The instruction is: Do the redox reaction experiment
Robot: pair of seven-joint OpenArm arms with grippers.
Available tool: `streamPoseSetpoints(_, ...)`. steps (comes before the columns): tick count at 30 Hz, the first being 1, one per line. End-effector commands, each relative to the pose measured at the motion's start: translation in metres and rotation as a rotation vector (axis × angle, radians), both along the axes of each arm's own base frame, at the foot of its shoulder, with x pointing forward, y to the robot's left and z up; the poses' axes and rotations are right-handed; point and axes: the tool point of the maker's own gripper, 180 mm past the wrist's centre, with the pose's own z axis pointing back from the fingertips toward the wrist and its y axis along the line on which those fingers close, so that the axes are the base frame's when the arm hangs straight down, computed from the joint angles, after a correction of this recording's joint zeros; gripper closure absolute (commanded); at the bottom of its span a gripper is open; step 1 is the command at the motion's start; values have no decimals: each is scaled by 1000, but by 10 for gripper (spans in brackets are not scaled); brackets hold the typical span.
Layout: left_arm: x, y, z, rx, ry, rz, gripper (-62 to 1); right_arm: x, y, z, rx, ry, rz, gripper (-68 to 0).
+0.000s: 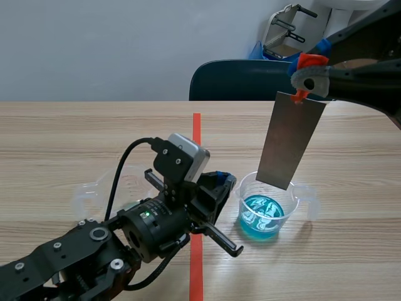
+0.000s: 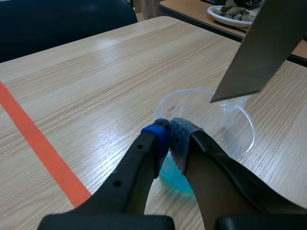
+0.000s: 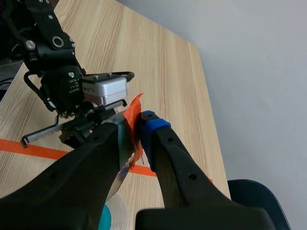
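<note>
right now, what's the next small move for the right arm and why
Probably lower the right tool straight down so the metal plate dips into the blue liquid. The plate hangs tilted, its lower edge over the beaker mouth and apparently not yet in the liquid, while the left tool is shut beside the beaker, not holding it.

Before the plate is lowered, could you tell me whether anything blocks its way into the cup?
Nothing visible does: the plate hangs over the open cup; the left gripper is shut and empty, off to one side.
</note>
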Motion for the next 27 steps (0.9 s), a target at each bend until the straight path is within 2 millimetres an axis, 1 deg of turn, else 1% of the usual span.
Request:
streamPoseSetpoints(1,2,-7,12,-35,-24,-8,-30,-2,2,11,27,-13,19,-7)
streamPoseSetpoints(5,1,-10,11,-43,-31,-18,-30,-2,2,11,27,-13,19,-7)
streamPoseSetpoints(13,-11,-20,9,-52,-26,-58,-30,-2,2,11,27,-13,19,-7)
streamPoseSetpoints(27,-11,-19,9,-53,-26,-57,-30,-2,2,11,27,-13,19,-7)
